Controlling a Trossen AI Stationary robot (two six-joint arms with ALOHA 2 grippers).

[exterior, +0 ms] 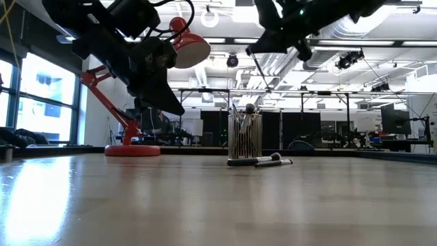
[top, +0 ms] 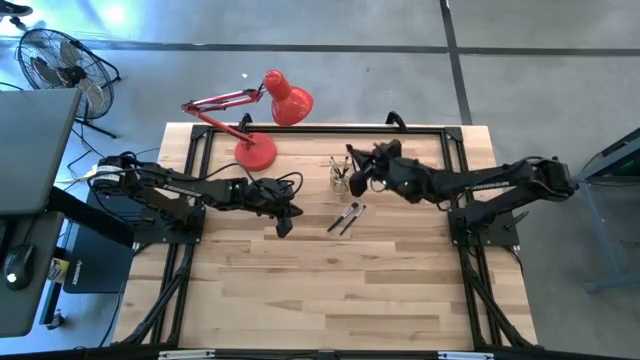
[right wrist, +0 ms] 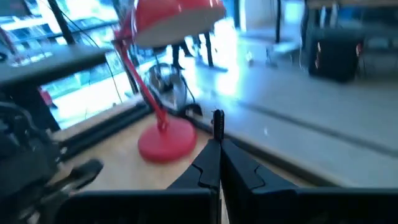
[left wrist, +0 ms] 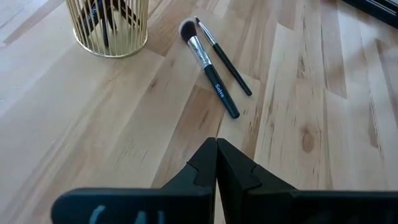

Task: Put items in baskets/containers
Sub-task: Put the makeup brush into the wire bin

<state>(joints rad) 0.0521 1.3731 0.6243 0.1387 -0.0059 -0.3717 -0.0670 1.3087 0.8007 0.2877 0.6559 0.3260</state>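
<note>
The small yellowish ribbed cup [top: 340, 176] stands on its base at the table's far middle, with several brushes upright inside [exterior: 244, 137]. Two dark brushes [top: 346, 216] lie flat side by side on the wood, just nearer than the cup [left wrist: 214, 68]. My right gripper [top: 356, 170] hangs above the cup, shut on a thin dark brush [exterior: 257, 71]. My left gripper [top: 285, 218] is shut and empty. It hovers over the table left of the lying brushes [left wrist: 216, 155]. My right gripper pinches a thin dark brush between its two fingers; a short end of the handle [right wrist: 217, 122] sticks out past the fingertips. The brush is lifted clear and slants down from the gripper toward the cup [exterior: 244, 137]. Which end points down I cannot tell.
A red desk lamp [top: 268, 120] stands on its round base at the far left of the table, close to the cup. Black frame rails run along the far edge [top: 320, 128]. Bare wood fills the near half [top: 330, 290].
</note>
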